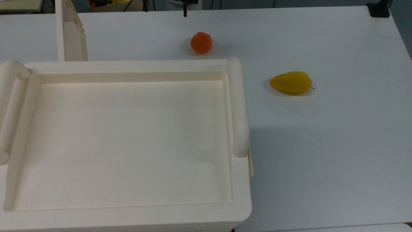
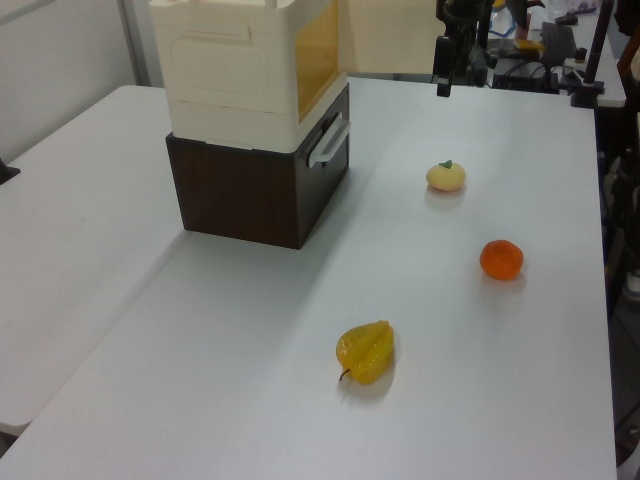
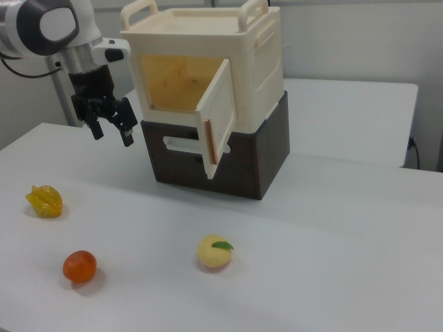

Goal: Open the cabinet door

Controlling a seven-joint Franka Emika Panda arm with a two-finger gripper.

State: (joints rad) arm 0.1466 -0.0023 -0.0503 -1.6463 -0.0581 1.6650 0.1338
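Door (image 3: 219,117) swung wide off cabinet (image 3: 208,62); gripper (image 3: 111,131) fingers apart, empty, in air beside cabinet, clear of door.

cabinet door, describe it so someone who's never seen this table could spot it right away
Find the cream-white cabinet stacked on a dark brown box. The cabinet door is the flat panel hanging from its front, swung wide open to show a yellowish inside. Unlike the rounded bar handles on top, it is thin, with a reddish edge.
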